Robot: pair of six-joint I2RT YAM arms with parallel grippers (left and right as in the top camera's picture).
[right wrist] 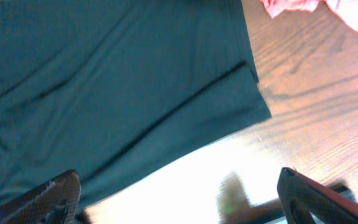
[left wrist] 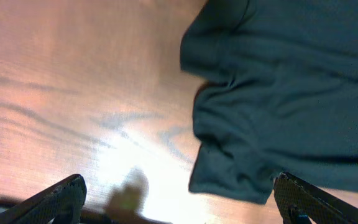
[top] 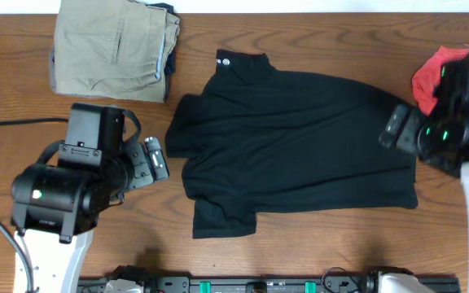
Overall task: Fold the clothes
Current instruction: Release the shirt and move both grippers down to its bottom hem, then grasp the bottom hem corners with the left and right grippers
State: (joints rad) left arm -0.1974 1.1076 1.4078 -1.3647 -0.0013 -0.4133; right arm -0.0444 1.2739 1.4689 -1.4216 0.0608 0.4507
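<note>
The black shirt (top: pixel 300 138) lies spread flat on the wooden table, collar to the left and hem to the right. My left gripper (top: pixel 158 160) hovers open just left of the shirt's near sleeve. In the left wrist view that sleeve (left wrist: pixel 241 174) reaches close to the right finger (left wrist: pixel 309 199), and the left gripper (left wrist: pixel 179 208) has bare wood and the sleeve's end between its fingertips. My right gripper (top: pixel 391 130) stands open over the shirt's hem side. In the right wrist view the right gripper (right wrist: pixel 182 202) spans the hem corner of the shirt (right wrist: pixel 104 81) and holds nothing.
Folded tan trousers (top: pixel 112 49) sit at the far left corner. A red T-shirt (top: pixel 431 75) lies at the far right, partly under the right arm, and the same red T-shirt (right wrist: pixel 328 9) shows at the top of the right wrist view. The table's front rail (top: pixel 259 285) runs along the near edge.
</note>
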